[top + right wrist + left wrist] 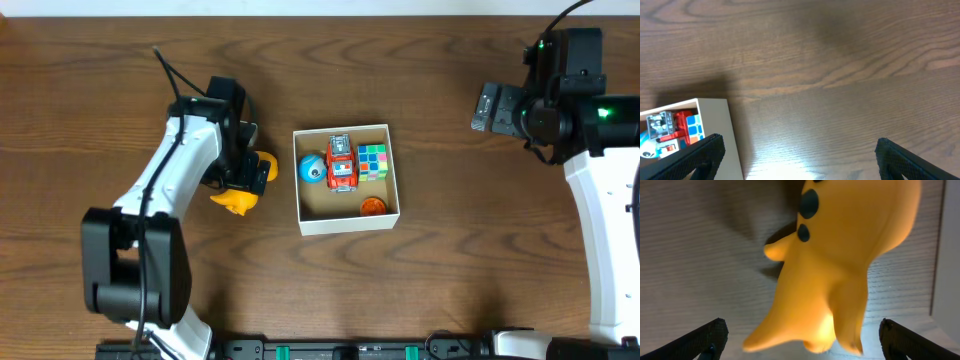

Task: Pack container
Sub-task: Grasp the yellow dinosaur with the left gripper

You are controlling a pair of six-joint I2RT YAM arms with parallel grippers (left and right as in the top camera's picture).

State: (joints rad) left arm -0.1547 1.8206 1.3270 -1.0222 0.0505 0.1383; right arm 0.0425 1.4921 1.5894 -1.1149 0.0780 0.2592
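Dark brown wood-grain counter [450, 270] fills the overhead view, and on it stands one container [349, 223], a square shallow box with thin white walls and a tan inside, near the middle and between the two arms. Four toys lie in it: one blue round toy [312, 170] by the left wall, one red toy truck [342, 164] next to it, one colour-squared puzzle cube [373, 160] toward the right wall, and one small orange round piece [373, 206] in the near right corner. One more toy lies outside, a yellow figure with dark spots [840, 255], on the counter just to the left of the container and apart from its wall. The left claw [806, 341] hangs over this yellow figure with its two fingers spread wide on either side, neither seen touching it. The right claw [802, 159] is well off to the right of the container, above bare wood, fingers likewise spread wide and holding nothing; its camera catches one corner of the container at lower left
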